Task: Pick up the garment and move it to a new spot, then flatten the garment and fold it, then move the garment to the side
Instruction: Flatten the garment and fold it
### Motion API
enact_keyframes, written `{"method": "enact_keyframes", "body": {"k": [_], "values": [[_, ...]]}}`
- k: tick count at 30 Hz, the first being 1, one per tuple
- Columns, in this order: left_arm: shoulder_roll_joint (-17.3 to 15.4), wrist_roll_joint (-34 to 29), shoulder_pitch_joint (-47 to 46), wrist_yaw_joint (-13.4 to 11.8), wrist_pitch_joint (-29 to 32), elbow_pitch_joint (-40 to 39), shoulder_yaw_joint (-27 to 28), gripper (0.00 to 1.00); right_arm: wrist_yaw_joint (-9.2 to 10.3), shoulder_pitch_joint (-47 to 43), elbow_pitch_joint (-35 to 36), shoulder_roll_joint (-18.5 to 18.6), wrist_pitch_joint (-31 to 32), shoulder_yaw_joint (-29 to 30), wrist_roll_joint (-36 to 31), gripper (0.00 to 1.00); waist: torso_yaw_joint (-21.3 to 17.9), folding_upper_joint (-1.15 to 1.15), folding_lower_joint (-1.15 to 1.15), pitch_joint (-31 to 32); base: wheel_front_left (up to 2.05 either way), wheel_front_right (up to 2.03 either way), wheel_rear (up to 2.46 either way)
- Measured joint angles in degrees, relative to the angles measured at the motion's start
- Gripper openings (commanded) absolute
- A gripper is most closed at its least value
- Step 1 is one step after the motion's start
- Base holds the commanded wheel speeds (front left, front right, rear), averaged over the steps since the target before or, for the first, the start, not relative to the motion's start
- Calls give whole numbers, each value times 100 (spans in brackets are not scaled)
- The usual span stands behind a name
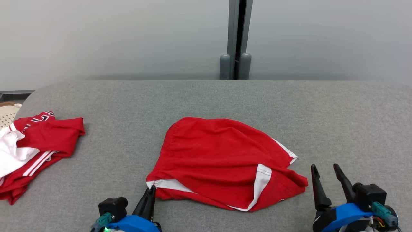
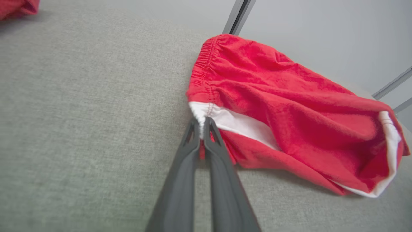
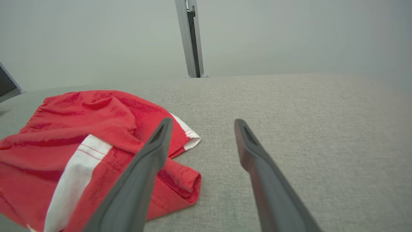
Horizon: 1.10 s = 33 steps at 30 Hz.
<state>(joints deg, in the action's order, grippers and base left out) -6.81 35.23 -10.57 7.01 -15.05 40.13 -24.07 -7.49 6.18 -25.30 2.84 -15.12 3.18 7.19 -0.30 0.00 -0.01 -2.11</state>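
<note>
The garment (image 1: 222, 154) is a pair of red shorts with white side stripes, lying rumpled in the middle of the grey padded surface (image 1: 206, 100). My left gripper (image 1: 150, 189) is shut on its near left corner, where a white stripe meets the elastic waistband. In the left wrist view the gripper (image 2: 201, 124) pinches that white corner of the garment (image 2: 289, 106), with red cloth showing between the fingers. My right gripper (image 1: 325, 167) stands open just right of the garment's near right corner, holding nothing. In the right wrist view that gripper (image 3: 203, 122) hovers over bare surface, the garment (image 3: 80, 122) to its left.
A heap of red and white clothes (image 1: 32, 151) lies at the surface's left edge, its tip also in the left wrist view (image 2: 16, 6). A pale perforated basket (image 1: 8, 114) sits beyond that edge. A grey post (image 1: 236, 38) stands behind the far edge.
</note>
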Motion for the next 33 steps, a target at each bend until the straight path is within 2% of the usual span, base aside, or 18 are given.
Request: {"method": "enact_keyframes", "body": {"k": [1,11,14,26,27,28,29,31,32,33], "values": [[33,-76,51,-15,-1,27,99,100,0,-10,-2,0,-1,-75,1,100,17,0,0,18,0,0,0],[294,-693,292,-41,-1,-99,654,100,0,131,-14,0,-1,-1010,-43,100,244,0,0,-2,0,0,0],[348,-822,417,-2,-1,-119,720,100,0,214,-267,-5,0,-1332,67,100,348,0,1,-2,0,0,0],[381,-959,492,20,-1,-55,700,100,0,519,-1047,-1,0,-1352,104,100,602,0,1,-36,0,0,0],[381,-955,497,20,-1,-54,679,100,0,530,-1093,-1,-1,-1345,101,85,613,0,1,-36,0,0,0],[381,-955,497,20,-1,-54,679,100,0,530,-1093,-1,-1,-1345,101,49,613,0,1,-36,0,0,0],[386,-922,522,20,-1,-53,638,100,0,558,-1206,-2,0,-1339,105,33,626,0,1,-38,0,0,0],[385,-891,544,20,-1,-53,614,100,0,596,-1273,-1,0,-1313,120,8,631,0,1,-46,0,0,0],[385,-872,544,21,-1,-53,599,100,0,611,-1296,0,0,-1308,121,0,631,0,1,-53,0,0,0],[386,-850,544,21,-1,-54,582,100,0,625,-1329,-1,0,-1306,129,0,630,0,1,-63,0,0,0]]}}
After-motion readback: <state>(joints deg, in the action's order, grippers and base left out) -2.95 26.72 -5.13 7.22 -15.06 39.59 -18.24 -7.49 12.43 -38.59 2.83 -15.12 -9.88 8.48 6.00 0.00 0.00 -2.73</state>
